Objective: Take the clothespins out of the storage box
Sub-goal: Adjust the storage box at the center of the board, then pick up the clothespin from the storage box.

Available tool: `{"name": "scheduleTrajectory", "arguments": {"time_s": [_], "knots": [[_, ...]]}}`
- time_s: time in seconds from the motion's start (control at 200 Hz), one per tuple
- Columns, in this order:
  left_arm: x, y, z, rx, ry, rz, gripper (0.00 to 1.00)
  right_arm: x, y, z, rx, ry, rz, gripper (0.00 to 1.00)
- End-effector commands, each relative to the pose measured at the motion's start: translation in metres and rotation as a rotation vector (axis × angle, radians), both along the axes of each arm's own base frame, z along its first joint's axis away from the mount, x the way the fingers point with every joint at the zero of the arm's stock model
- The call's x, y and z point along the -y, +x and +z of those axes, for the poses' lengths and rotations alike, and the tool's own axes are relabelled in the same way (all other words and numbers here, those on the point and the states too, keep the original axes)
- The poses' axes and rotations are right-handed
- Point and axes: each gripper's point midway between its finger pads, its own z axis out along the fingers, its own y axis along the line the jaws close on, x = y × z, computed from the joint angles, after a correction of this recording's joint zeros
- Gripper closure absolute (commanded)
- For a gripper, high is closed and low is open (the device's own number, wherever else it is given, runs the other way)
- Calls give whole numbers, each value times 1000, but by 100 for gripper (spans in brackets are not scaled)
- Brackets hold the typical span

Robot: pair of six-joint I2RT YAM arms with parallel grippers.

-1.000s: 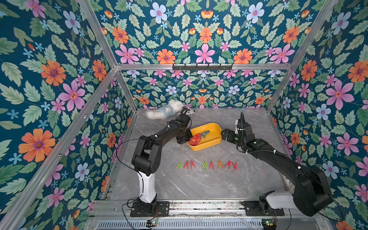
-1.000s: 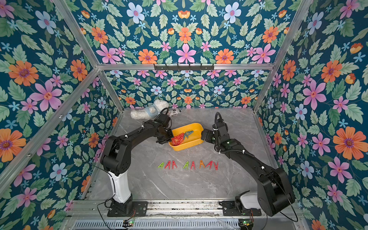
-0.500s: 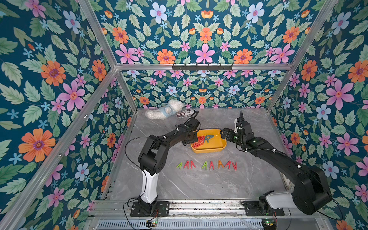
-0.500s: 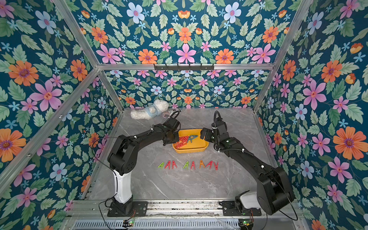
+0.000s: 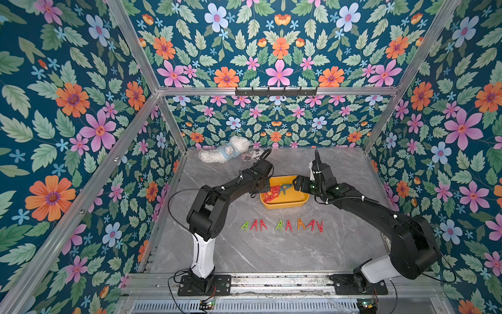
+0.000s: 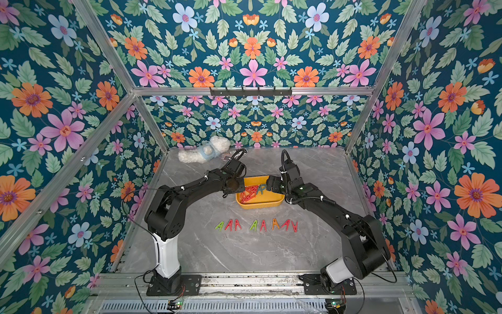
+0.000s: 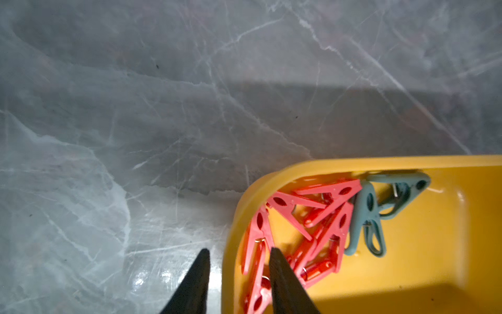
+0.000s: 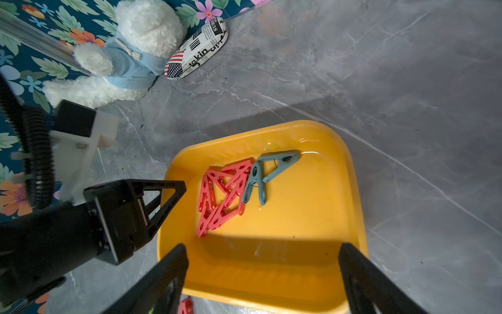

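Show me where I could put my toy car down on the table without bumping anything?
Bare table lies in front of the row of clothespins, toward the near edge, and in the far corner on the robot's right. It's crowded around the yellow box, where the left gripper and right gripper hover, and by the teddy and printed case.

Red clothespin [image 8: 187,306] cut off at view's edge, storage box [image 7: 353,163] partly cropped

One yellow storage box [image 5: 285,204]. Inside: two grey-blue clothespins [image 8: 255,175]; red clothespins [image 8: 231,197] in a tangled heap, number not countable. Outside: row of clothespins [image 5: 288,225], eight: five red, two green, one orange. One plush toy [image 5: 214,157]. One printed case [image 8: 197,51]. Two robot arms [image 5: 231,190].
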Motion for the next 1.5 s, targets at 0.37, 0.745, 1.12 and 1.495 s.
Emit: {"name": "scheduleTrajectory", "arguments": {"time_s": [0.37,0.745,1.12,1.495], "knots": [[-25,-2,82,160,-122,57,1,-44,37,-68,-137,-115,82,60],[-58,-12,97,215,-136,146,0,-53,39,-118,-222,-183,104,72],[-68,-18,91,201,-138,165,0,-54,28,-140,-264,-263,113,83],[-61,-19,92,203,-179,142,0,-50,30,-104,-203,-252,90,96]]}}
